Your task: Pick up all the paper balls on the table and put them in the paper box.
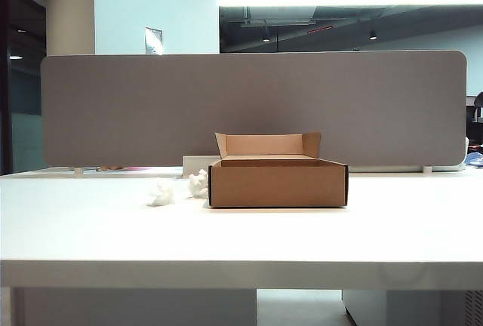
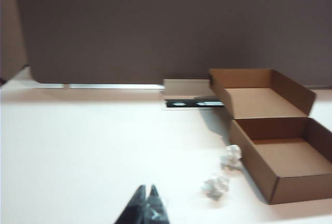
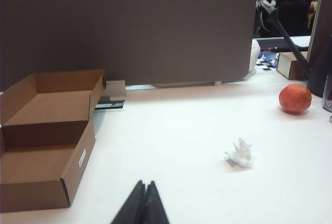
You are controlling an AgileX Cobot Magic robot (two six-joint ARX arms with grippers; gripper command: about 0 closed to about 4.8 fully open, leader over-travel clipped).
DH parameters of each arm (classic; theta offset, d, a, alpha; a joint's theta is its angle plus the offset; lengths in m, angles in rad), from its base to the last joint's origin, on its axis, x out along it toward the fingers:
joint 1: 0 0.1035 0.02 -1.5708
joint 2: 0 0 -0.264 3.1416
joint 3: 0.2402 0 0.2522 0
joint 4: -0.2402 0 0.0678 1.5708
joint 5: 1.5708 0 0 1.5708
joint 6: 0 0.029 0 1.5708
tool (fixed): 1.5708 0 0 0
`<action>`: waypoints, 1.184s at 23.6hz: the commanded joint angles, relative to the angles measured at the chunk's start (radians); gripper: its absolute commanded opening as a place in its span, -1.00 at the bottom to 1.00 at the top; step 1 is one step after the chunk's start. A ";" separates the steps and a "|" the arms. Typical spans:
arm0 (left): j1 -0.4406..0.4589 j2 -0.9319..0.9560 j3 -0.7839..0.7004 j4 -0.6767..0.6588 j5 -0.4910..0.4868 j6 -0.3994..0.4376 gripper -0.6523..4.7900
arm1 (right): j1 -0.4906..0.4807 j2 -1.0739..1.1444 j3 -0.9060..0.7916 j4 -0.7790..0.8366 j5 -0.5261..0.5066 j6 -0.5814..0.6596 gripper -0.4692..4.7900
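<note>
The brown paper box (image 1: 278, 184) stands open in the middle of the white table (image 1: 241, 239), its lid flap up at the back. Two crumpled white paper balls (image 1: 160, 193) (image 1: 198, 183) lie just left of it. In the left wrist view they are the near ball (image 2: 216, 186) and the one by the box wall (image 2: 232, 156). My left gripper (image 2: 147, 187) is shut and empty, short of them. The right wrist view shows another paper ball (image 3: 239, 153) to the right of the box (image 3: 78, 162). My right gripper (image 3: 146, 183) is shut and empty. Neither gripper shows in the exterior view.
A grey fabric divider (image 1: 253, 107) runs along the back of the table. A small white block (image 1: 195, 164) sits behind the box at its left. An orange (image 3: 294, 98) lies far right, near a dark stand and a small box (image 3: 289, 66).
</note>
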 commanded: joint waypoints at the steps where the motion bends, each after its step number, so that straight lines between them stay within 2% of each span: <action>1: 0.002 0.070 0.039 0.040 0.051 0.003 -0.78 | 0.002 0.073 0.044 0.013 0.005 -0.005 -0.83; 7: 0.002 0.263 0.140 0.040 0.056 0.007 -0.78 | 0.000 0.330 0.177 0.076 0.006 -0.024 -0.83; 14: 0.002 0.342 0.162 0.062 0.057 0.007 -0.78 | -0.014 0.493 0.219 0.199 0.013 -0.060 -0.83; 20: 0.002 0.377 0.162 0.061 0.064 0.007 -0.78 | -0.084 0.597 0.226 0.250 0.007 -0.059 -0.83; 27: 0.002 0.410 0.162 0.074 0.065 0.007 -0.78 | -0.208 0.699 0.229 0.311 -0.009 -0.060 -0.83; 28: 0.001 0.425 0.162 0.088 0.066 0.007 -0.78 | -0.234 0.728 0.238 0.317 -0.036 -0.060 -0.83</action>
